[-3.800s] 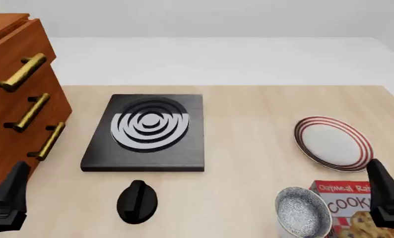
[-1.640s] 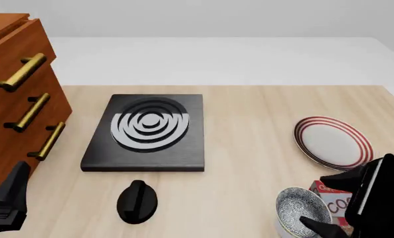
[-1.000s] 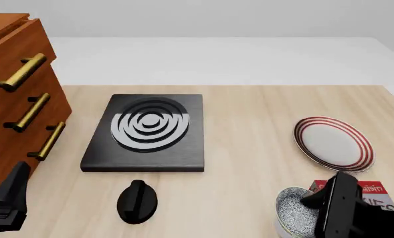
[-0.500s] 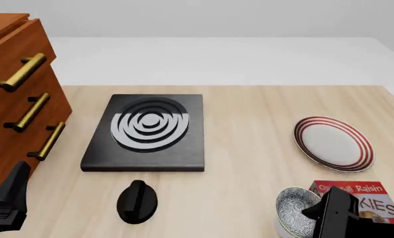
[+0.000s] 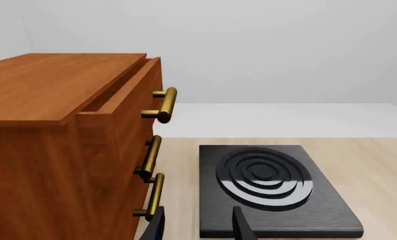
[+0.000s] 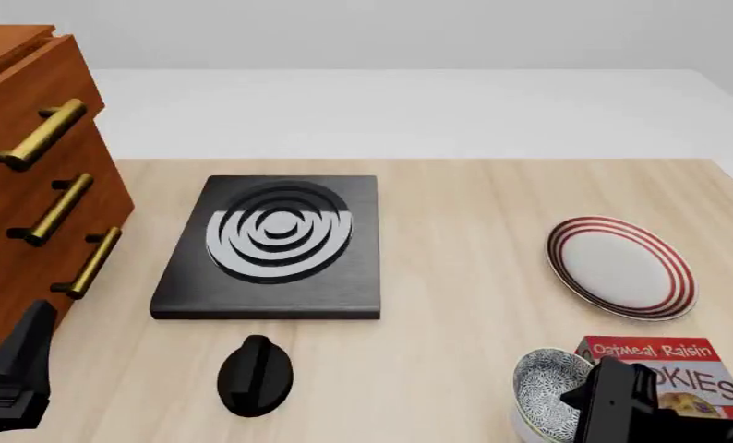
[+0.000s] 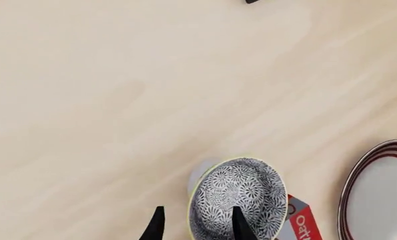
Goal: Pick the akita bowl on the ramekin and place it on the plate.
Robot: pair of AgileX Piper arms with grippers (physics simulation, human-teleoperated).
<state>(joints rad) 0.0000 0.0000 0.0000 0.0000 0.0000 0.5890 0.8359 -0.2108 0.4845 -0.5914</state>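
Sitting upright, mouth up, on the ramekin (image 7: 200, 176), the akita bowl (image 7: 240, 205) has its rim between the right gripper's (image 7: 194, 226) spread fingers.

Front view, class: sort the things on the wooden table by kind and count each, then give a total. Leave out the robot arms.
Dishes: 3: speckled grey-white akita bowl, plain white ramekin beneath it, red-ringed white plate
Stove parts: 2: black burner slab, black knob
Food boxes: 1: red cookie box
Furniture: 1: brown wooden drawer cabinet
Total: 7
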